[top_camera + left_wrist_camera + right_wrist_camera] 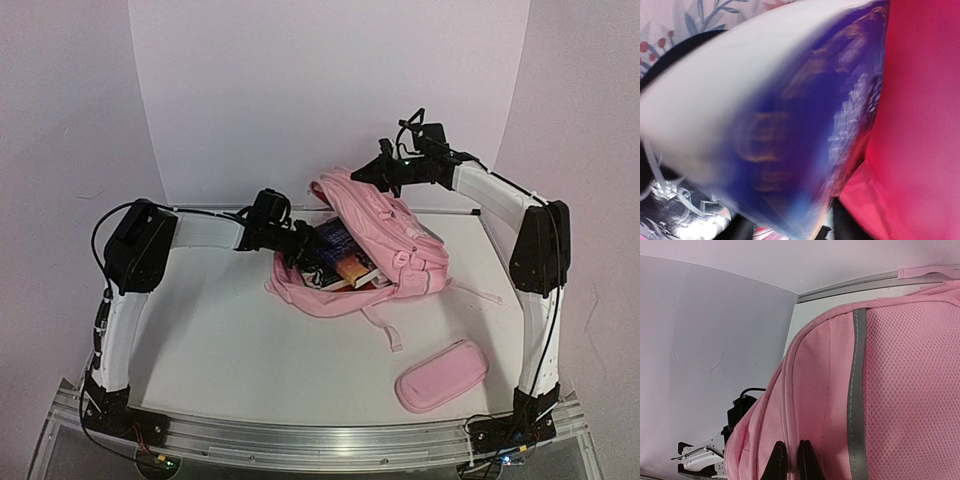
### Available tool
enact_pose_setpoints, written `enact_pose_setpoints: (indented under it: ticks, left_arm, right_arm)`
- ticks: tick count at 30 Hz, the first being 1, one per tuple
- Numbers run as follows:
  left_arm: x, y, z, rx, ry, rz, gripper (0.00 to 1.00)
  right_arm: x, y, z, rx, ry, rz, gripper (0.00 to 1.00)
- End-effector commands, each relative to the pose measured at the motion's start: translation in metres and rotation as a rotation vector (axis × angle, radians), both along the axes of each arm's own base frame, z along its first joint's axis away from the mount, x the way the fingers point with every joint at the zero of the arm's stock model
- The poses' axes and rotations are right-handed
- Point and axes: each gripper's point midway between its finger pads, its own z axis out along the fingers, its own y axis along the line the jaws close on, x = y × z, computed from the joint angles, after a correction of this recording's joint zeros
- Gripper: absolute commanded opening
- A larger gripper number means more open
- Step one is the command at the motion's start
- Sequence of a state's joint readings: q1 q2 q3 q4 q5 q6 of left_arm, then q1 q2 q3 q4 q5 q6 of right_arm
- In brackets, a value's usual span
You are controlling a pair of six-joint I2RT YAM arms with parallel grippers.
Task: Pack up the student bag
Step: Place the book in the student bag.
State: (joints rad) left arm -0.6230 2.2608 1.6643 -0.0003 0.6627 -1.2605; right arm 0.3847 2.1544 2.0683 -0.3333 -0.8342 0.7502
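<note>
The pink student bag (395, 225) lies open at the middle of the table with a blue-and-orange book (335, 238) and a black-and-white book in its mouth. My left gripper (303, 250) is at the opening, shut on the blue-and-orange book (805, 125), which fills the left wrist view, with the dark fingertips showing at the bottom edge; the bag's pink fabric (920, 125) is beside it. My right gripper (368, 174) is shut on a fold of the bag's top edge (890, 390) and holds it up, with the black fingertips (780, 462) pinching the seam.
A small oblong pink pencil case (441, 374) lies at the front right of the table. A loose bag strap (385, 330) trails toward the front. A white backdrop wall stands behind the table. The left arm (705, 455) shows in the right wrist view.
</note>
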Motion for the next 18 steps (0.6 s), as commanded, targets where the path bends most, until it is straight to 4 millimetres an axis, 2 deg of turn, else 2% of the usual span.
enact_pose_setpoints:
  ticks: [1,3,5,6,8,10,12,13,14,15,16,17,18]
  left_arm:
    - [0.011,-0.021,0.037,-0.11,-0.112,-0.05,0.3]
    - [0.02,-0.03,0.04,-0.139,-0.139,-0.06,0.16]
    - [0.033,-0.044,0.056,-0.176,-0.187,-0.076,0.05]
    - [0.037,-0.051,0.053,-0.182,-0.19,-0.084,0.02]
    - [0.045,-0.065,0.065,-0.211,-0.218,-0.096,0.0]
    - [0.047,-0.073,0.069,-0.237,-0.223,-0.11,0.01]
    - [0.044,-0.07,0.069,-0.24,-0.211,-0.121,0.12]
    - [0.043,-0.062,0.068,-0.219,-0.212,-0.116,0.27]
    - [0.04,-0.052,0.076,-0.2,-0.224,-0.101,0.43]
    - [0.037,-0.038,0.078,-0.168,-0.231,-0.078,0.52]
    - [0.033,-0.024,0.07,-0.128,-0.217,-0.059,0.62]
    - [0.029,-0.012,0.082,-0.106,-0.244,-0.043,0.68]
    - [0.023,0.001,0.078,-0.064,-0.227,-0.032,0.74]
  right_arm:
    - [-0.026,0.005,0.107,0.154,-0.274,0.093,0.0]
    - [-0.03,0.004,0.104,0.152,-0.264,0.1,0.0]
    - [-0.034,0.005,0.101,0.151,-0.254,0.109,0.0]
    - [-0.035,0.004,0.1,0.151,-0.249,0.111,0.0]
    - [-0.037,0.005,0.101,0.153,-0.248,0.115,0.0]
    - [-0.036,0.005,0.103,0.156,-0.254,0.116,0.0]
    - [-0.035,0.004,0.107,0.16,-0.265,0.115,0.0]
    - [-0.034,0.003,0.108,0.161,-0.268,0.112,0.0]
    - [-0.033,0.001,0.109,0.16,-0.27,0.107,0.0]
    - [-0.031,-0.001,0.109,0.159,-0.27,0.101,0.0]
    - [-0.03,-0.002,0.109,0.159,-0.269,0.097,0.0]
    - [-0.029,-0.004,0.108,0.158,-0.268,0.093,0.0]
    - [-0.028,-0.005,0.108,0.156,-0.269,0.089,0.0]
